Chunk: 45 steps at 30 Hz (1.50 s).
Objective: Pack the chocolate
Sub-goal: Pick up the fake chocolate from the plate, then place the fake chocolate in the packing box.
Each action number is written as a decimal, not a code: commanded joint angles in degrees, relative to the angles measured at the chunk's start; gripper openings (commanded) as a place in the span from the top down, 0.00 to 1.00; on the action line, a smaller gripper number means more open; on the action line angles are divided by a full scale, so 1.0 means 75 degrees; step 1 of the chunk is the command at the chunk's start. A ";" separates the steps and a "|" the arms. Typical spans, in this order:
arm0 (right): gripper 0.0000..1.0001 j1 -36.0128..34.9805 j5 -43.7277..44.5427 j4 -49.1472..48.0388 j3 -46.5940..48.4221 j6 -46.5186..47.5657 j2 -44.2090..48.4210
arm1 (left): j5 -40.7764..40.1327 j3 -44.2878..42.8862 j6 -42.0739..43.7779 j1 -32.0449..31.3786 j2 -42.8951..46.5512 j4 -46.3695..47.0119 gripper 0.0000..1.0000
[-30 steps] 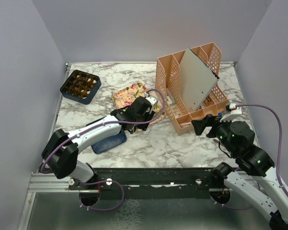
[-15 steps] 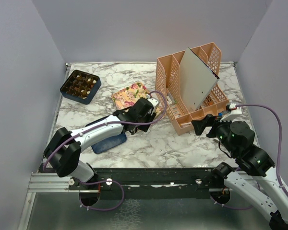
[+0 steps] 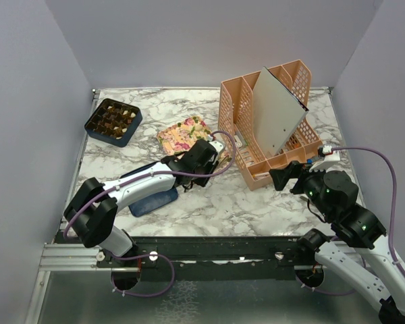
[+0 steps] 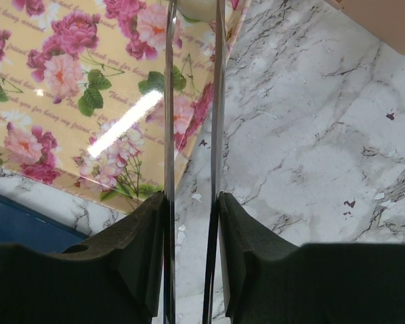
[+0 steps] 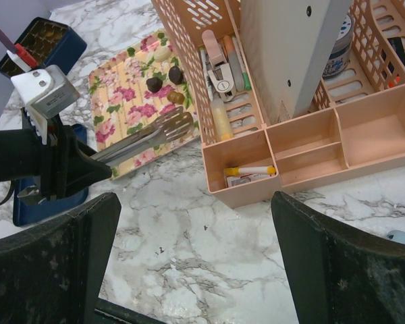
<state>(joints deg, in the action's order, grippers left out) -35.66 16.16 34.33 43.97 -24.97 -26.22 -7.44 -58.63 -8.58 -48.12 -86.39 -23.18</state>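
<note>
Chocolate pieces fill the dark blue box [image 3: 113, 121] at the back left. A few loose chocolate pieces [image 5: 165, 81], dark and tan, lie on the floral tray [image 3: 181, 133]. My left gripper [image 4: 192, 202] is shut on metal tongs [image 4: 169, 101], whose two blades reach out over the tray's corner. A cream piece [image 4: 194, 8] sits at the tong tips; whether they touch it I cannot tell. The right wrist view shows the tongs [image 5: 148, 138] low over the tray [image 5: 125, 94]. My right gripper [image 5: 196, 256] hangs open over bare marble near the organiser, holding nothing.
A peach desk organiser [image 3: 270, 128] with pens and a tilted grey board [image 3: 277, 111] stands at the back right, close to the tray. A dark blue lid [image 3: 152, 199] lies on the marble beneath the left arm. Grey walls close in on three sides.
My left gripper has shifted slightly right and toward the near side, uncovering more of the floral tray, and its jaws have squeezed the tongs a little tighter. The right arm has not moved.
</note>
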 commanded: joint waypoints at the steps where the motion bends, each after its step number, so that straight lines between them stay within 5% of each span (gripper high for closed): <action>1: 0.01 -0.0015 -0.0081 -0.0141 -0.0070 0.0083 0.0039 | -0.0348 0.0028 0.0007 -0.0038 0.0073 0.0125 0.64; 21: 0.01 -0.0015 -0.0104 -0.0127 -0.0052 0.0095 0.0068 | -0.1617 -0.1252 -0.0639 0.0363 0.0635 -0.1280 0.67; 45: 0.01 -0.0015 -0.0151 -0.0131 -0.0048 0.0129 0.0109 | -0.1604 -0.1570 -0.0949 0.5529 0.1247 -0.1995 0.66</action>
<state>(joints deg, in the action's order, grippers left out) -35.66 15.79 34.30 43.97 -24.91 -25.91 -20.60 -69.10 -13.89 -12.40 -78.50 -39.11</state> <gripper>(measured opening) 0.991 0.340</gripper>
